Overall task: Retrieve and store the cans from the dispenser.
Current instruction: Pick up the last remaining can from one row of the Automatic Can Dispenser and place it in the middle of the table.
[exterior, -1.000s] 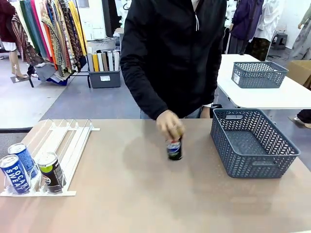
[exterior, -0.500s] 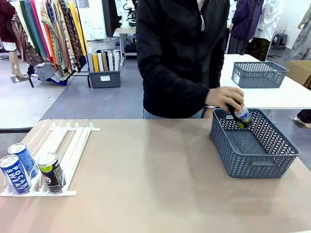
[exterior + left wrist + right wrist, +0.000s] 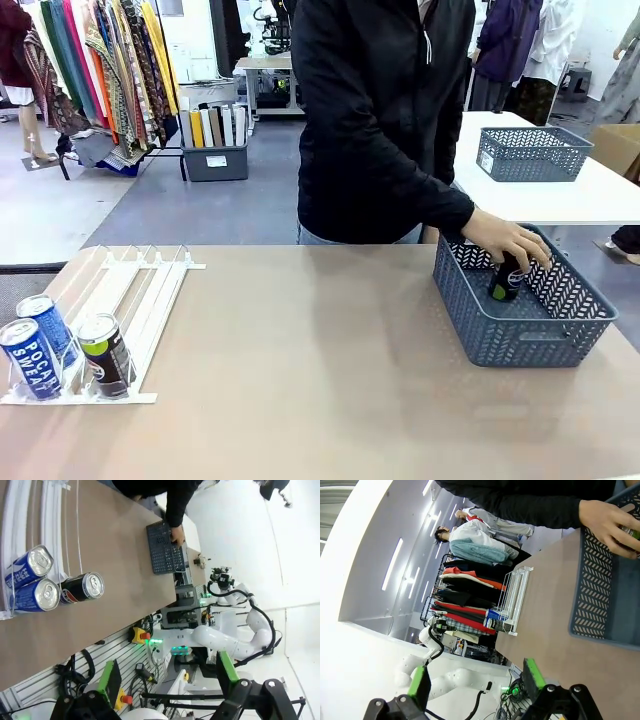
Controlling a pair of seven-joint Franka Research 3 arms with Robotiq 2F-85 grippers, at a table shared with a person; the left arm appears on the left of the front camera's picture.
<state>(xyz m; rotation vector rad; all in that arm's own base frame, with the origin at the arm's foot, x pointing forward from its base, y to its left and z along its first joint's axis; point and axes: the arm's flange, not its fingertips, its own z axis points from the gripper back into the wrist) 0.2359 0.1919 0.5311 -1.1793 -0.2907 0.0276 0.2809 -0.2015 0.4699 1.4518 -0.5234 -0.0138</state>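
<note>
Two blue Pocari Sweat cans (image 3: 30, 358), two black Pepsi cans (image 3: 106, 358), one white dispenser (image 3: 130, 285), two grey mesh baskets (image 3: 500, 335)

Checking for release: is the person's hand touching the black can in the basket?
Touching. The front view shows the hand wrapped over the top of the black can inside the basket.

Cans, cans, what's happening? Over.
Left jaws, right jaws open, empty. Two blue cans, one black can at rack's low end. Person's hand holds fourth can inside basket. Nothing blocking rack.
</note>
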